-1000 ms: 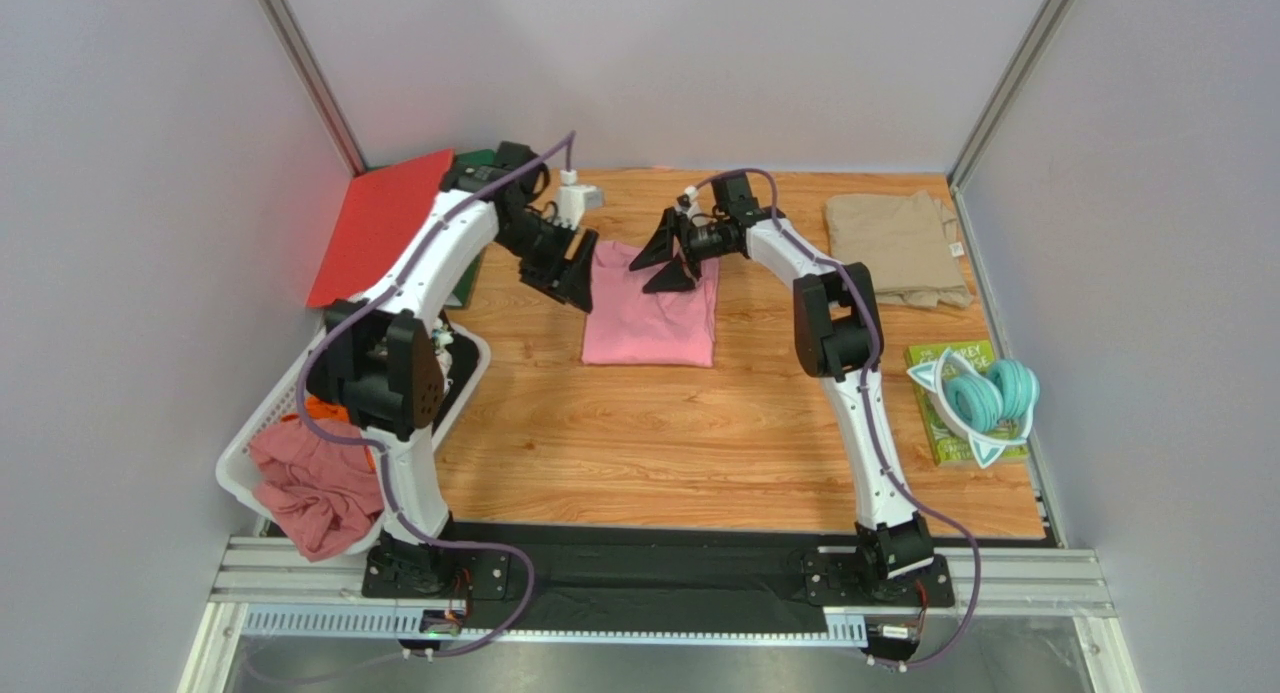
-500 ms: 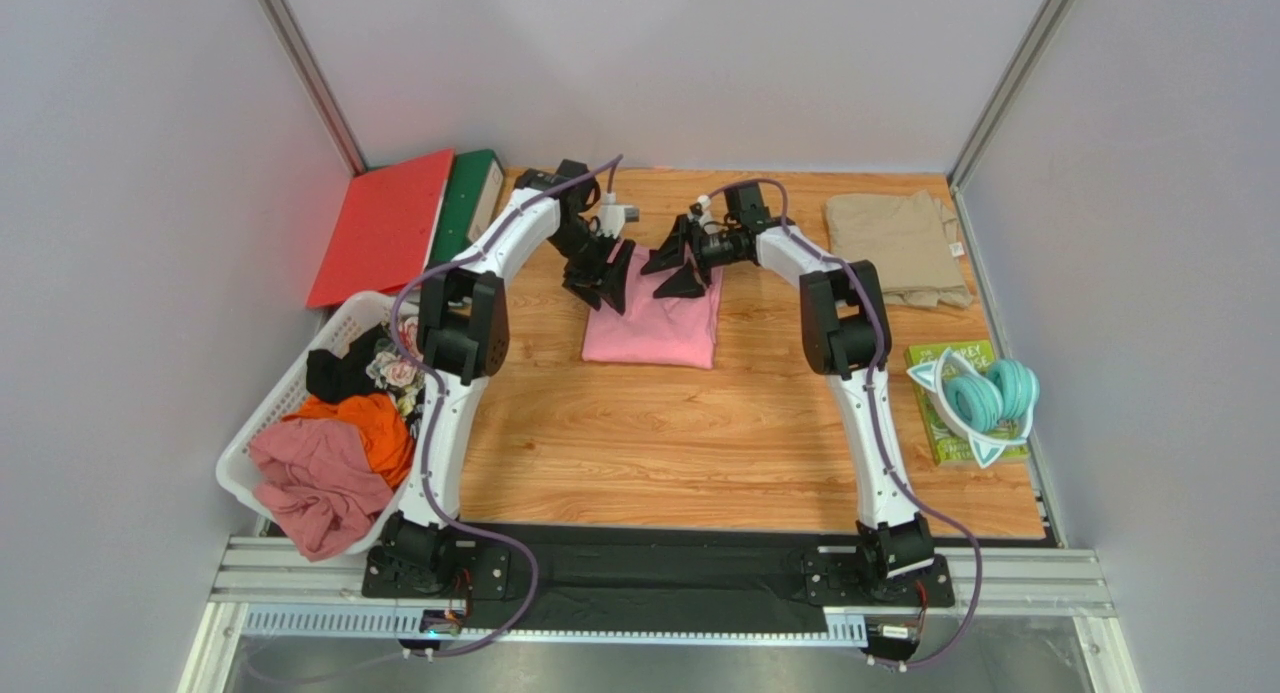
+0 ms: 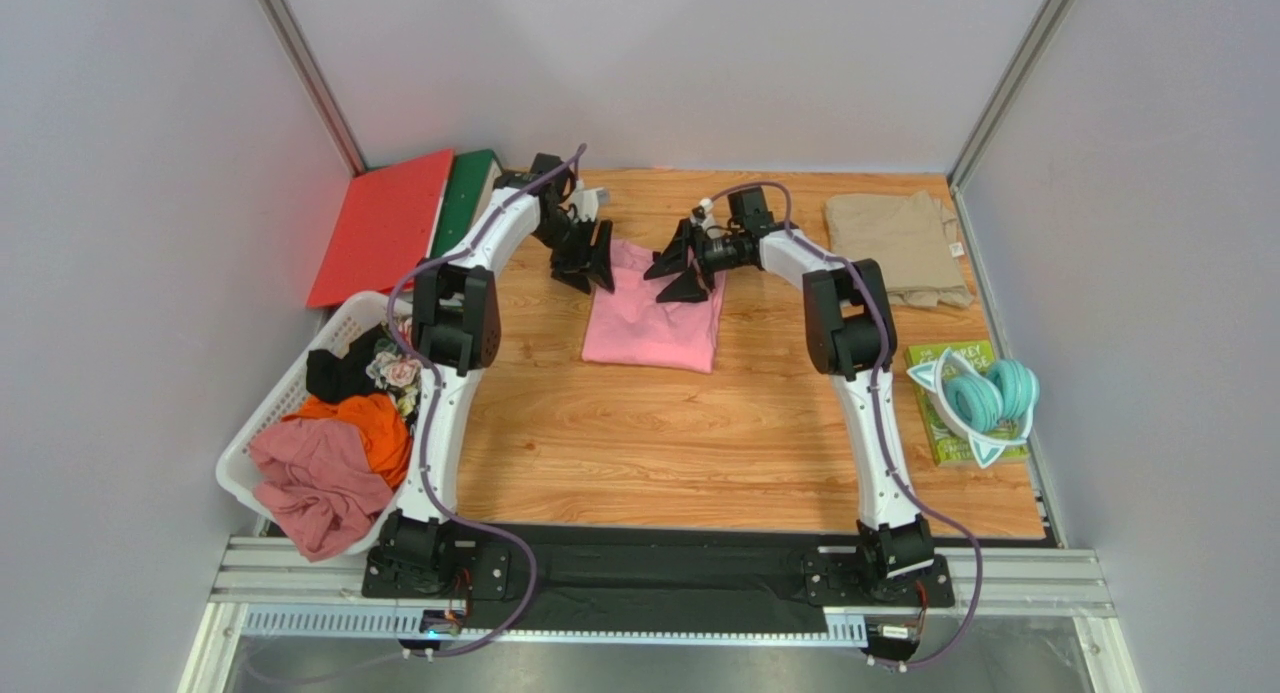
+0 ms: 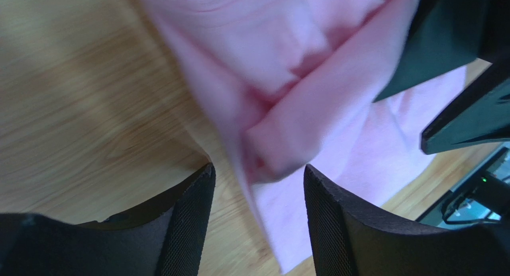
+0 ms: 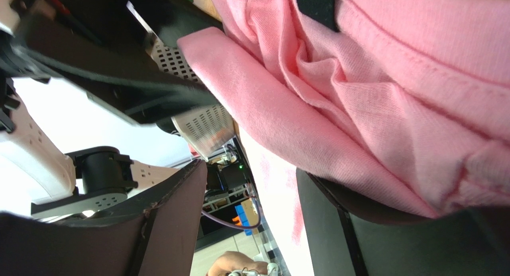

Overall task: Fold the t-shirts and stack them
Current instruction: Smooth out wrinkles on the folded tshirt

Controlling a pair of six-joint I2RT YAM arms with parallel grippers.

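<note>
A: On the middle of the worktop (image 3: 676, 438), where is the shirt?
B: The pink t-shirt (image 3: 649, 326) lies there as 1 nearly square bundle. At its far edge both pincers are released: the left pincer (image 3: 589, 266) has a pink fold between its jaws, the right pincer (image 3: 679, 273) carries cloth on 1 finger.
A: Which step?
B: I judge the end-to-end fold. Both must clench the 2 far corners together. Further, at the far right, the khaki t-shirt (image 3: 899, 246) lies folded, for stacking.
</note>
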